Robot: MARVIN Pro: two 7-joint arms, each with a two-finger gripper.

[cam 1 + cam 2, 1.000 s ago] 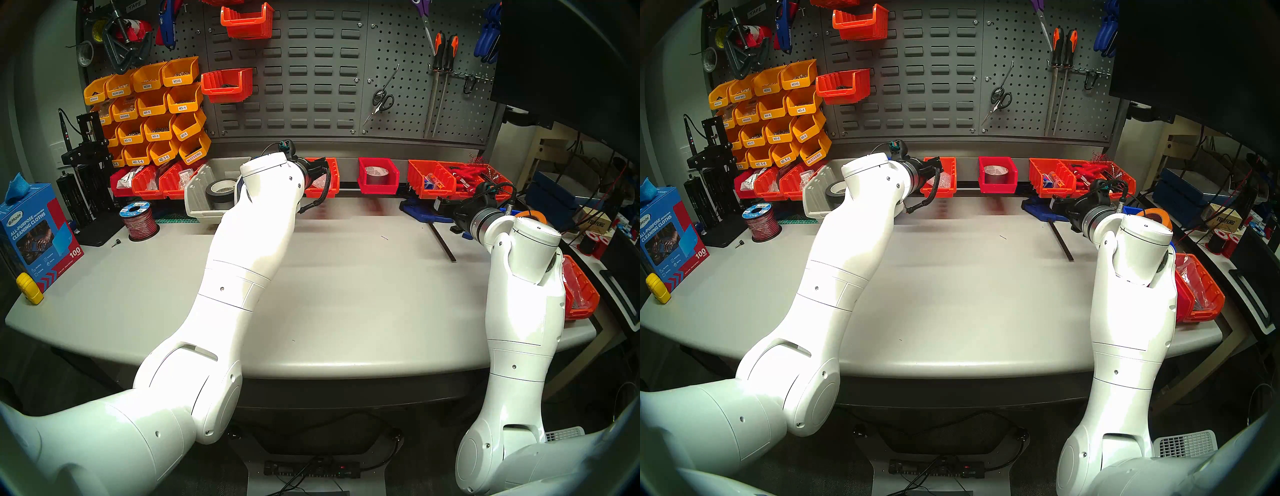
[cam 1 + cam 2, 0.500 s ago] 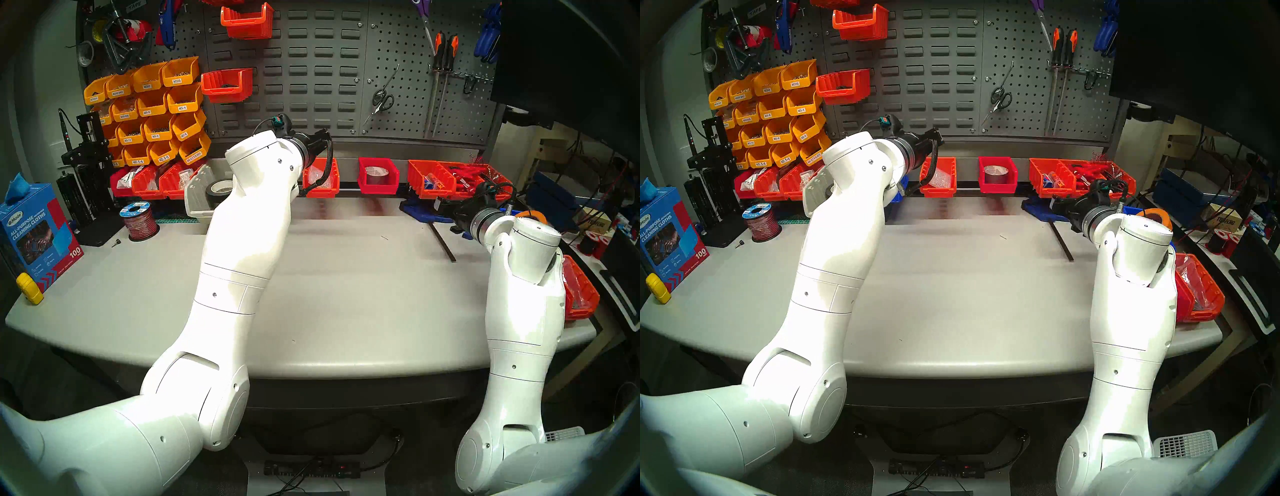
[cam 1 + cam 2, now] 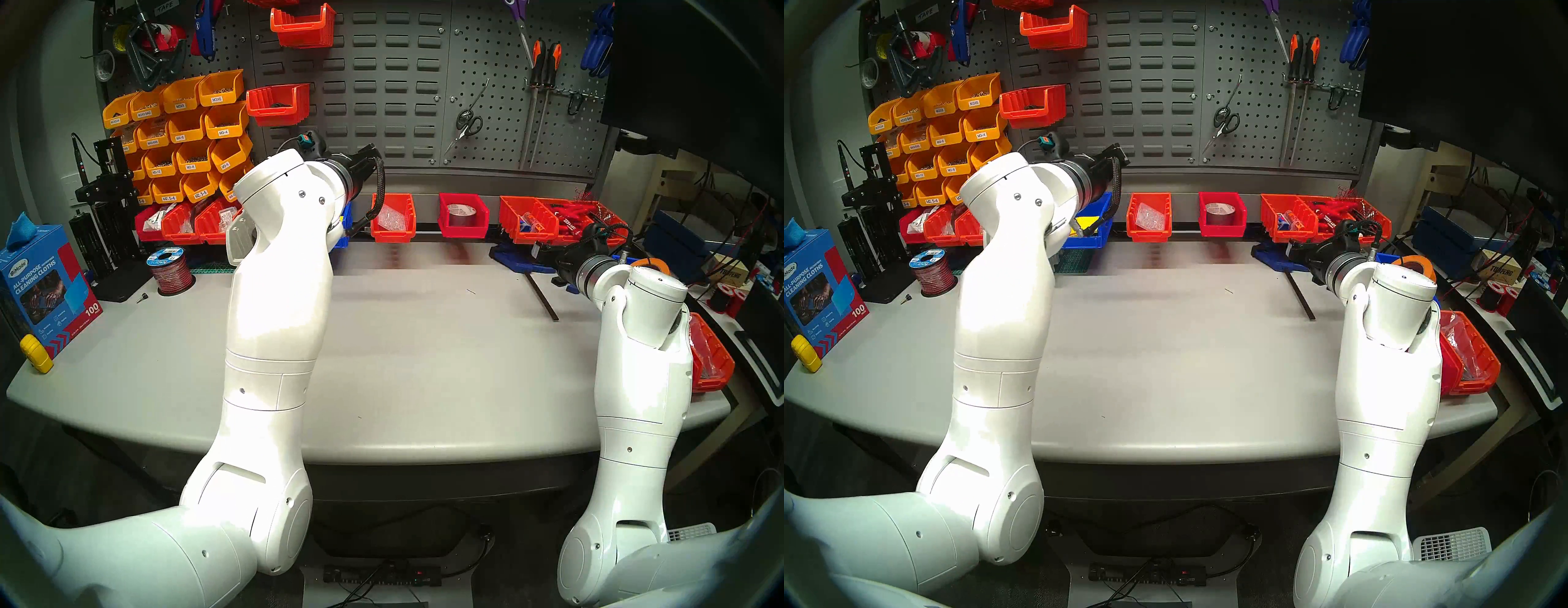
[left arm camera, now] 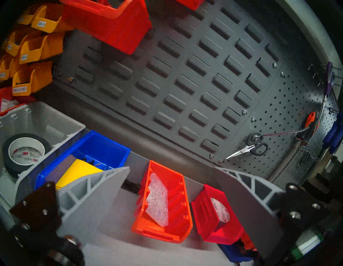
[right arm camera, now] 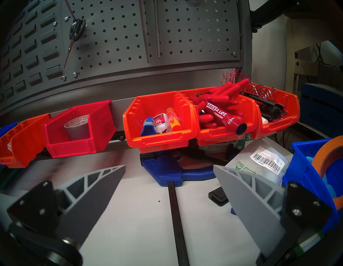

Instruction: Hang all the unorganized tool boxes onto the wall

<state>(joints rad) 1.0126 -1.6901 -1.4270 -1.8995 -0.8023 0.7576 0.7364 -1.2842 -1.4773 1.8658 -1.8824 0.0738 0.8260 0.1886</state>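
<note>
My left pincer [image 4: 170, 185] stands wide and empty, raised level in front of the wall [image 3: 382, 85]. My right pincer [image 5: 168, 178] is wide and empty too, low over the tabletop [image 3: 424, 361]. Taking the light grey rail [image 3: 428, 199] at the wall's foot as landmark: the orange bin [image 4: 163, 204] with its clear bag and the red bin [image 4: 217, 219] with the silver tape roll hang on it. The pale grey bin [image 4: 42, 122] sits left of them, and whether it hangs I cannot tell. I judge it the step in hand; next I must swing left, drop, and close on its wall. Its black tape roll [image 4: 24, 152] reads "3M". On the yellow bins [image 3: 182, 131]: "M3X6", "M3-4", "M4-6". A marker [image 5: 220, 115] reads "MARKS A LOT PERMANENT".
</note>
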